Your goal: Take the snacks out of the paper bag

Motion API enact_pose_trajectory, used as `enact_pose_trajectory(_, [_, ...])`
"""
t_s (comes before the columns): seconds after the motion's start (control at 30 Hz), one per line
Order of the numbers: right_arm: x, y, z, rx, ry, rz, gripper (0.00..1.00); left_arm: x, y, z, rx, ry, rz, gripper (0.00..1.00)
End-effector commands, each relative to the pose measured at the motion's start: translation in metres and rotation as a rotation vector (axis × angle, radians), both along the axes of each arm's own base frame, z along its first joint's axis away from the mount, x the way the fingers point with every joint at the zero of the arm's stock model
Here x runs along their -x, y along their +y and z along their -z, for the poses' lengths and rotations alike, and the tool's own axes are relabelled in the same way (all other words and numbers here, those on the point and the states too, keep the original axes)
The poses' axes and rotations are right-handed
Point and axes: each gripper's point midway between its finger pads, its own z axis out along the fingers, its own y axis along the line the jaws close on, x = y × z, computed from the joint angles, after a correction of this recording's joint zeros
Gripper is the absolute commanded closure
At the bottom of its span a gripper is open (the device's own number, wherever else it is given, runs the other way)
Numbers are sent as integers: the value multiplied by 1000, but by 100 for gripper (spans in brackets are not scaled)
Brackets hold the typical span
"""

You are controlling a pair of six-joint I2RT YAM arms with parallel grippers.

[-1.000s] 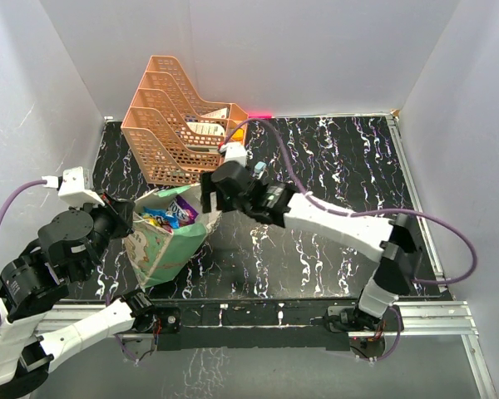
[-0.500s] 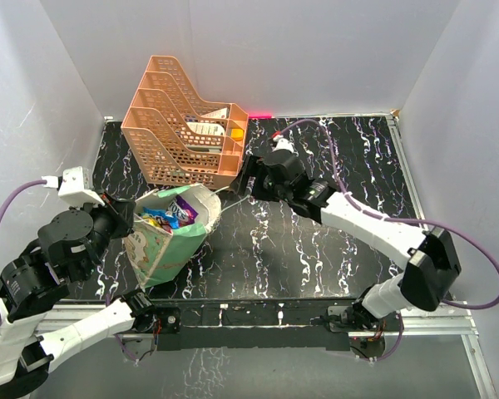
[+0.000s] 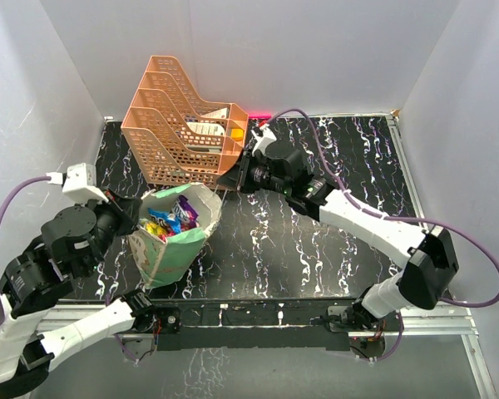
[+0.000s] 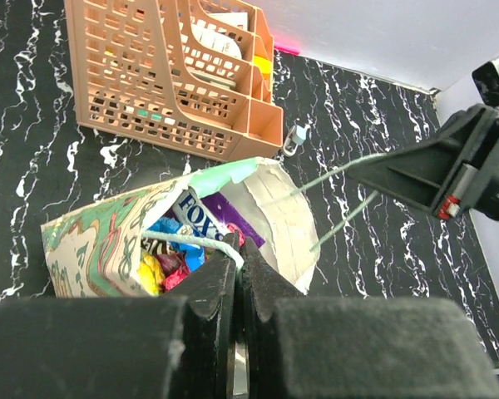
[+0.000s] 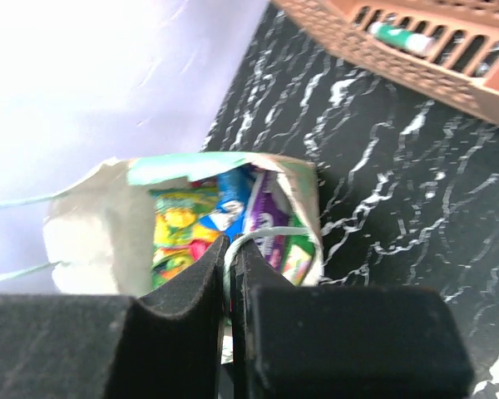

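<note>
Paper bag (image 3: 168,253) stands on the table (image 3: 316,241) at the near left, just in front of the orange lattice rack (image 3: 170,125). It leans, with its long axis running from the base at the near side up to an open mouth that faces upward and toward the rack. Contents are the snacks (image 3: 170,220), a loose heap of glossy packets in purple, blue, yellow, pink and green. One purple packet carries white lettering. The packets overlap and an exact count cannot be made. All sit inside the bag, below its rim. There is one bag with two string handles. Left gripper (image 4: 237,249) is clenched on the near handle (image 4: 191,238). Right gripper (image 5: 230,245) is clenched on the far handle (image 5: 270,232), whose strings run taut from the far rim. There is one rack with stepped tiers, holding pale cards and a yellow-orange item (image 4: 262,65). One small pale blue-white object (image 4: 297,137) lies on the table just beside the rack's front corner.
</note>
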Motion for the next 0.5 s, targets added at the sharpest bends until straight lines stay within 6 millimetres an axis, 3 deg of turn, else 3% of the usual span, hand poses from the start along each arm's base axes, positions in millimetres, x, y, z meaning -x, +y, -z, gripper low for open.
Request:
enact_pose_trajectory(0.0, [47,9,-99,-199,-229,-180,93,-14,-22,-32,80,-63,26,100])
enact_pose_trajectory(0.23, [115,21,-54,-188,-148,-299,93,-33,-44,-34,40,-62,45,100])
enact_pose_trajectory(0.37, [136,23,-65,-211,-207,-321,93,-42,-52,-32,23,-58,41,100])
enact_pose_trajectory(0.47, [134,19,-79,-213,-259,-294,92,-49,-54,-31,-5,-59,18,100])
